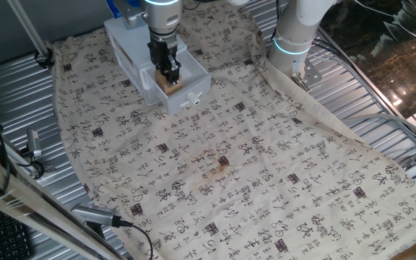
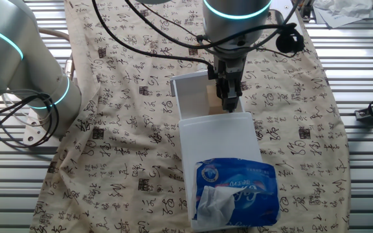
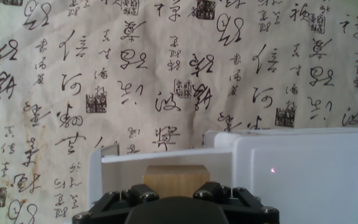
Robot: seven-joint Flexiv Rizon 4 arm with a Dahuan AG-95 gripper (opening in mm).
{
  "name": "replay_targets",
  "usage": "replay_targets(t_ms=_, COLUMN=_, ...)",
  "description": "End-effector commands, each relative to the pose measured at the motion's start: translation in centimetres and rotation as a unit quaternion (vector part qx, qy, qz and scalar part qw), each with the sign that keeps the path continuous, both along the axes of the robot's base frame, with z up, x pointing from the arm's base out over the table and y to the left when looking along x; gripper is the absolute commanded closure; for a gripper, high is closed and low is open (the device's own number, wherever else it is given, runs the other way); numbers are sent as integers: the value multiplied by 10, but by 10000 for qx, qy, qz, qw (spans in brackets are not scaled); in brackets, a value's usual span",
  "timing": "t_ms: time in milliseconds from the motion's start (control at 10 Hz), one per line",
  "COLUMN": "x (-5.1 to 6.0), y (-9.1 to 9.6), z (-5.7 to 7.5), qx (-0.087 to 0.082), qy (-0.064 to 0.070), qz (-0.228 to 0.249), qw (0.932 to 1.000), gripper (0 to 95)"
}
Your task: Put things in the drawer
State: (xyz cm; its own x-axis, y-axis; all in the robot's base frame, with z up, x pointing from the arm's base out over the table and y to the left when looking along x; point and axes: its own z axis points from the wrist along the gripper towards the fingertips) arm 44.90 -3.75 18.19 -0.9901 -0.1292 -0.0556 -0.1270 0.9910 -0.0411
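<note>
End effector (image 1: 170,74) apparently clamped on wooden cube (image 1: 170,87) inside open drawer (image 1: 193,89); fingertips hidden in hand view.

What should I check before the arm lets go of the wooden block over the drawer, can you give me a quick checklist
1. Drawer pulled out of the white cabinet: ok.
2. Wooden block inside the drawer's walls in both fixed views: ok.
3. Gripper holding the block, jaws on its sides: ok as far as one fixed view shows; the hand view shows only the block's top between them.
4. Block resting on the drawer floor, not hanging above it: cannot tell.
5. Tissue pack on the cabinet top, away from the open drawer: ok.
6. Room above for a straight lift: ok, nothing overhangs the drawer.
</note>
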Motion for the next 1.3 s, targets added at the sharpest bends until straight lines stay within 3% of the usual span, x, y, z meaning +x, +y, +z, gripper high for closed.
replay_targets(t_ms=100, x=0, y=0, z=-1, qx=8, qy=-4, qz=13, qw=10000, gripper=950)
replay_targets(t_ms=1300, x=2, y=-2, z=-13, qx=1, qy=-77, qz=131, qw=9999, gripper=950)
